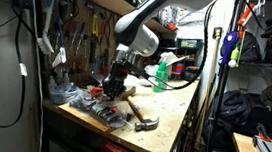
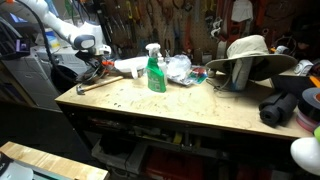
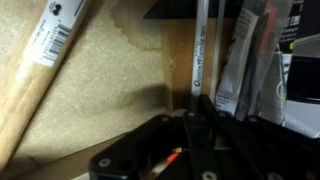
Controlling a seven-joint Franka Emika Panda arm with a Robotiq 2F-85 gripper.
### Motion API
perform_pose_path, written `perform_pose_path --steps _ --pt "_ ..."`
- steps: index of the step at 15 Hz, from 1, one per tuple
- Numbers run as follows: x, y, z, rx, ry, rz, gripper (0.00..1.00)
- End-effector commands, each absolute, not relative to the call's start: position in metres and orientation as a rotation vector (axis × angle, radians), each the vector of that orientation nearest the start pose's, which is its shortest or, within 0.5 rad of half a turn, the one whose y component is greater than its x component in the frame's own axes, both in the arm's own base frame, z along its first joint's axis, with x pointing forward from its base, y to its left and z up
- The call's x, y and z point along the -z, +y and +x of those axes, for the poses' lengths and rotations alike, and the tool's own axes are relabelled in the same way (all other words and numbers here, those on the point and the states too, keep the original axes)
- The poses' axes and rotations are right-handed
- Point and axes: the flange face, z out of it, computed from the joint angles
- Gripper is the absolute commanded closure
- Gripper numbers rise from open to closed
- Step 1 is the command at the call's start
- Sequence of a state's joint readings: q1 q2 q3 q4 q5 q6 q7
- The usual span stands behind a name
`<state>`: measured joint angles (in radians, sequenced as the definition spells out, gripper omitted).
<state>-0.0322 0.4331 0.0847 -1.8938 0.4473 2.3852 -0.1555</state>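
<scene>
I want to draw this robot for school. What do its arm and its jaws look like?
The arm is white and rounded, made of thick tube-shaped pieces, with a dark grey section near the wrist. The gripper at its end is black and blocky. Seen close in the wrist view, its jaws are matte black with small round bolts.

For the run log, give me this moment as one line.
gripper: shut on white stick | place: workbench end | beside: hammer | farther: green spray bottle
</scene>
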Motion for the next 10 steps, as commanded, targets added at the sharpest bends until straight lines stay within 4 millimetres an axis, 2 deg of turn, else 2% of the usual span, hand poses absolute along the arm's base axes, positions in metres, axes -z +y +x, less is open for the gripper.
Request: perform_pose_path --steps 1,2,4,8,10 --pt "-0.277 0.039 0.644 0.125 0.168 -2.803 0.65" --pt "-0.278 0.039 0.644 0.137 0.164 -2.803 0.64" --pt "-0.282 0.040 0.644 0.160 0.155 -2.804 0.51" --pt "-0.294 0.042 0.638 0.198 0.125 -2.801 0.20" --pt "-0.302 0.040 0.628 0.157 0.070 -2.819 0.05"
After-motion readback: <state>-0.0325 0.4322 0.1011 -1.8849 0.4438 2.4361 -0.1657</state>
